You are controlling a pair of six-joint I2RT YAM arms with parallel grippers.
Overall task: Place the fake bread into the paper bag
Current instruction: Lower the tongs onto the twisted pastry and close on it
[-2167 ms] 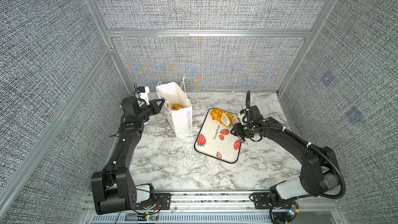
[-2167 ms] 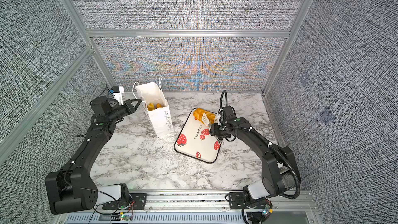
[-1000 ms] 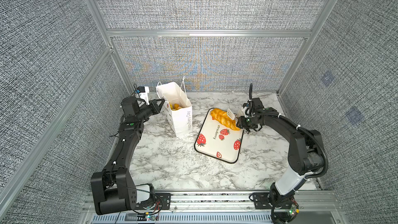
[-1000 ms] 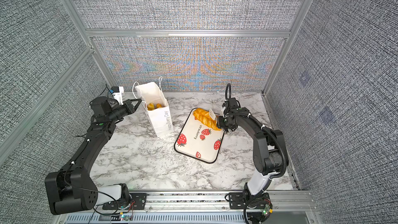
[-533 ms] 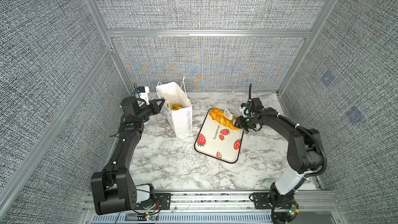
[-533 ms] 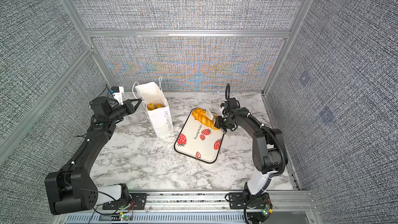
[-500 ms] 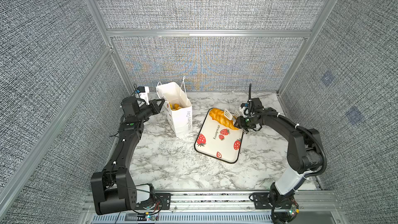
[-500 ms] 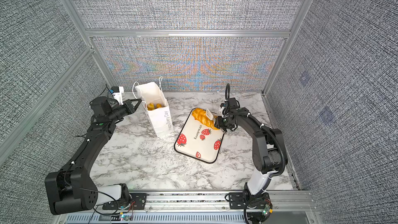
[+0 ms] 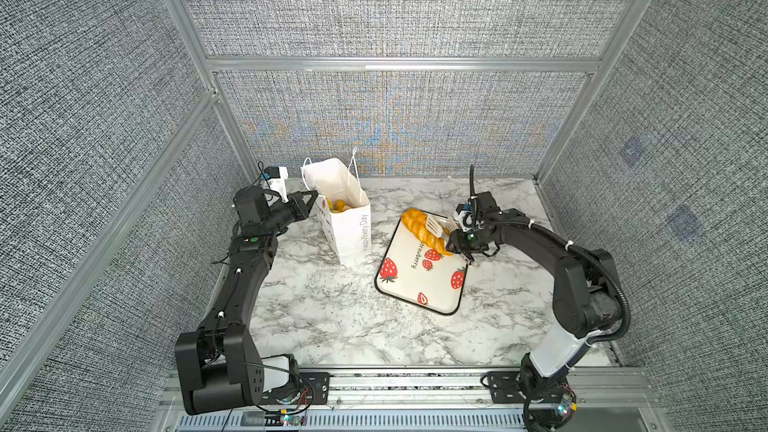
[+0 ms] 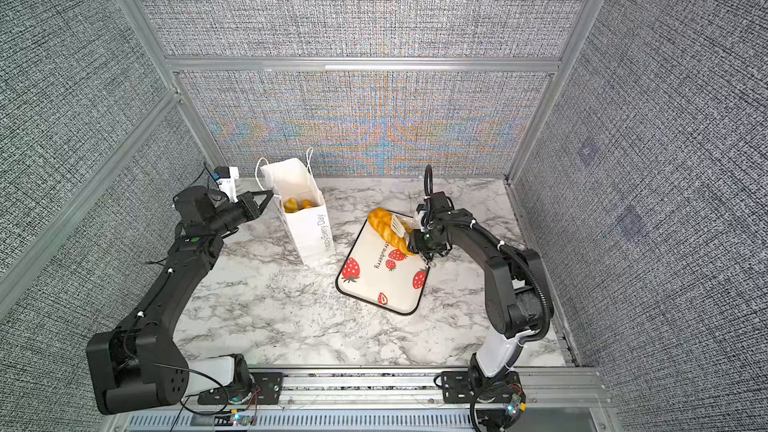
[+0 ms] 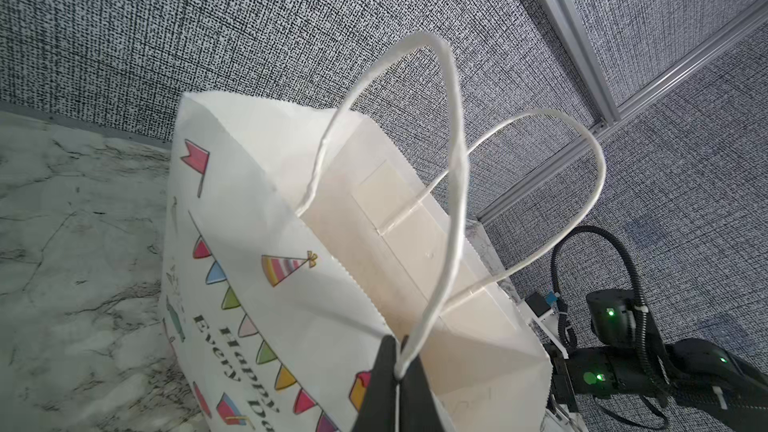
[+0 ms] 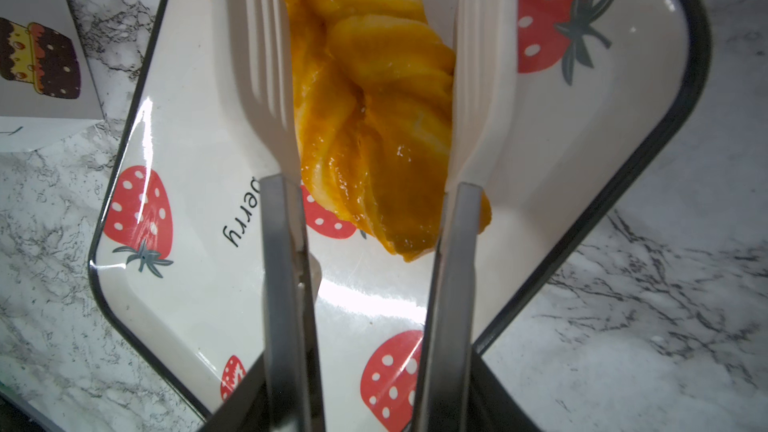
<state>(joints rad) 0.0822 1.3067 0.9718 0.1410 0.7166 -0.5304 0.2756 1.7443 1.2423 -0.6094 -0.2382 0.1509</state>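
Loaf (image 12: 374,97), braided, glossy orange, sits between tongs (image 12: 257,76) clamped in right claw (image 9: 459,241); left claw (image 11: 395,384) pinches handle (image 11: 458,184) of paper bag (image 11: 257,284).

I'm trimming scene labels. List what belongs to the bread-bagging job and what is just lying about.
In the job: paper bag, its handle pinched by the left gripper; braided loaf; small pastries in the bag; white tongs in the right gripper.
Lying about: strawberry tray under the loaf; marble table.
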